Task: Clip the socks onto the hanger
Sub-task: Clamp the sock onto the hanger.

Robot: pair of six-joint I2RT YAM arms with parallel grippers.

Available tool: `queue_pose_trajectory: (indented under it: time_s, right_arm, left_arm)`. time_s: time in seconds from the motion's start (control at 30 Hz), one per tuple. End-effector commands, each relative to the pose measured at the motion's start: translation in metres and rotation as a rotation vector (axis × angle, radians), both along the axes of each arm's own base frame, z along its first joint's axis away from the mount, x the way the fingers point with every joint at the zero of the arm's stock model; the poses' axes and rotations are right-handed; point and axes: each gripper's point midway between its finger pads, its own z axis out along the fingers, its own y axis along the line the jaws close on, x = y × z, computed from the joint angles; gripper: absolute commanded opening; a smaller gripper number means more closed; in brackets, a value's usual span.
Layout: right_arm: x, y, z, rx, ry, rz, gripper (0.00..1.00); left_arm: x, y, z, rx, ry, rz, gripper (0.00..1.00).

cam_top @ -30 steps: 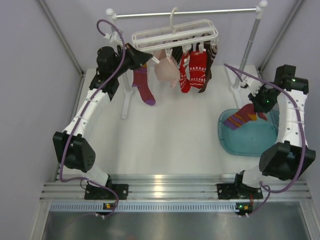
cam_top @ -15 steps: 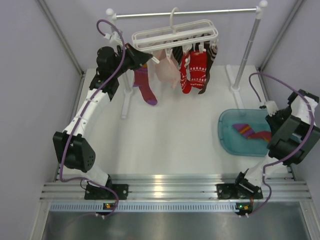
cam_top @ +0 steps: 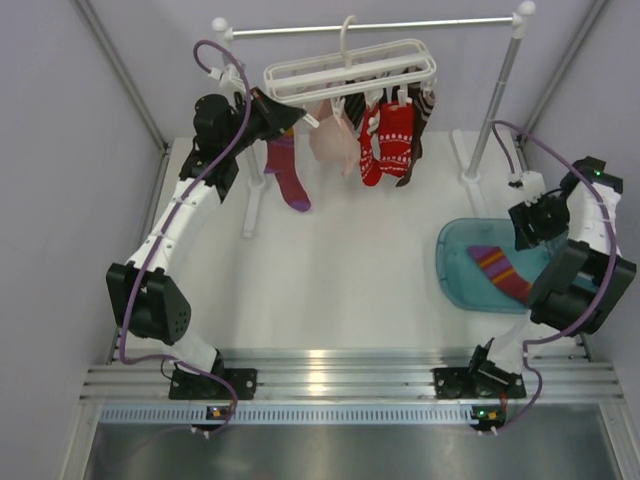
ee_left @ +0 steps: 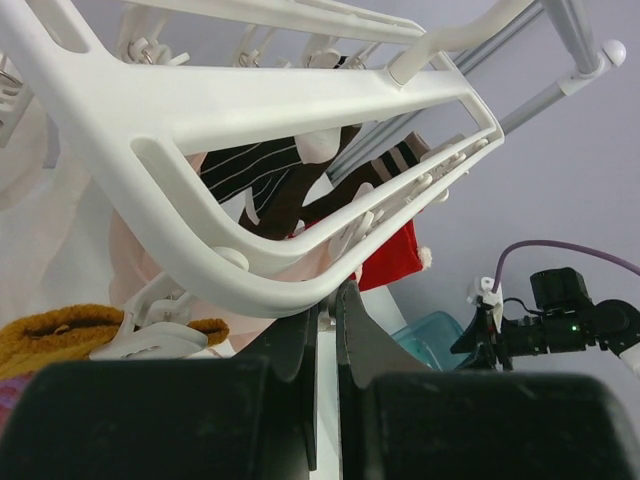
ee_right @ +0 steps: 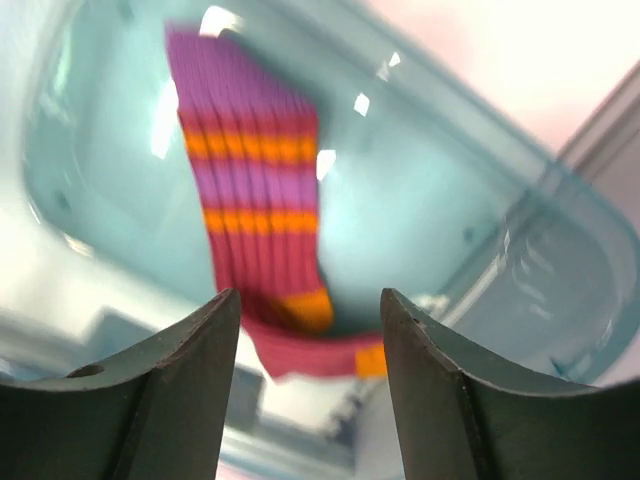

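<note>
The white slatted hanger (cam_top: 345, 68) hangs by its hook from the rail. Under it hang a purple-magenta sock (cam_top: 288, 172), a pale sock (cam_top: 330, 140), red socks (cam_top: 392, 140) and a dark striped one (cam_top: 422, 115). My left gripper (cam_top: 283, 112) is at the hanger's left end. In the left wrist view its jaws (ee_left: 327, 300) are shut on a small part under the hanger's rim (ee_left: 200, 110). My right gripper (cam_top: 530, 222) stands open and empty over the teal bin (cam_top: 450, 270). A magenta sock with orange stripes (ee_right: 255, 190) lies loose in the bin.
The silver rail (cam_top: 370, 25) rests on white posts (cam_top: 500, 90) at the back. Grey walls close in on both sides. A metal track (cam_top: 330, 375) runs along the near edge by the arm bases. An orange-yellow sock (ee_left: 60, 335) shows by the left fingers.
My right gripper opened and let go of the striped sock, which dropped into the teal bin; that arm moved down. The left arm stayed put.
</note>
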Motion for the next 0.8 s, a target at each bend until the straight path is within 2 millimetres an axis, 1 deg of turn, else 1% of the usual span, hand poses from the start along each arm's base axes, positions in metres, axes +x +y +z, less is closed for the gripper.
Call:
queue_pose_trajectory:
  time_s: [0.0, 0.03, 0.07, 0.1, 0.13, 0.17, 0.2, 0.23, 0.33, 0.47, 0.53, 0.57, 0.67, 0.73, 0.77]
  right_arm:
    - [0.038, 0.035, 0.011, 0.056, -0.178, -0.11, 0.57]
    - [0.042, 0.044, 0.007, 0.07, -0.182, -0.134, 0.57]
    - [0.037, 0.051, -0.007, 0.083, -0.16, -0.154, 0.57]
    - [0.046, 0.052, -0.011, 0.083, -0.192, -0.161, 0.57]
    - [0.048, 0.06, -0.016, 0.099, -0.195, -0.183, 0.57]
    - [0.043, 0.063, -0.029, 0.102, -0.179, -0.199, 0.58]
    - [0.044, 0.065, -0.034, 0.098, -0.185, -0.203, 0.58]
    - [0.047, 0.066, -0.042, 0.08, -0.199, -0.207, 0.58]
    - [0.051, 0.062, -0.054, 0.06, -0.21, -0.208, 0.6]
    - [0.051, 0.056, -0.075, 0.04, -0.177, -0.207, 0.6]
    - [0.051, 0.054, -0.081, 0.027, -0.174, -0.201, 0.6]
    - [0.054, 0.053, -0.083, 0.024, -0.182, -0.201, 0.6]
    - [0.057, 0.051, -0.087, 0.022, -0.18, -0.202, 0.6]
    - [0.058, 0.052, -0.088, 0.027, -0.176, -0.194, 0.6]
    - [0.057, 0.053, -0.093, 0.033, -0.16, -0.19, 0.6]
  left_arm:
    - [-0.003, 0.002, 0.008, -0.008, -0.032, -0.007, 0.0]
    - [-0.004, 0.002, 0.011, -0.008, -0.04, -0.004, 0.0]
    - [-0.004, 0.002, 0.011, -0.006, -0.041, -0.006, 0.0]
    - [-0.004, 0.002, 0.011, -0.006, -0.041, -0.007, 0.0]
    - [-0.004, 0.003, 0.01, -0.005, -0.042, -0.006, 0.0]
    - [-0.003, 0.003, 0.01, -0.005, -0.041, -0.004, 0.0]
    - [-0.003, 0.003, 0.01, -0.005, -0.041, -0.006, 0.0]
    - [-0.003, 0.003, 0.009, -0.004, -0.039, -0.006, 0.0]
    - [-0.002, 0.002, 0.007, -0.003, -0.036, -0.01, 0.0]
    - [-0.001, 0.002, 0.005, -0.003, -0.031, -0.009, 0.0]
    - [0.0, 0.002, 0.004, -0.004, -0.028, -0.009, 0.0]
    - [0.001, 0.002, 0.001, -0.003, -0.022, -0.01, 0.0]
    - [0.0, 0.002, 0.003, 0.0, -0.028, -0.01, 0.0]
    - [0.001, 0.001, 0.001, 0.001, -0.025, -0.012, 0.0]
    - [0.001, 0.001, 0.0, 0.001, -0.024, -0.012, 0.0]
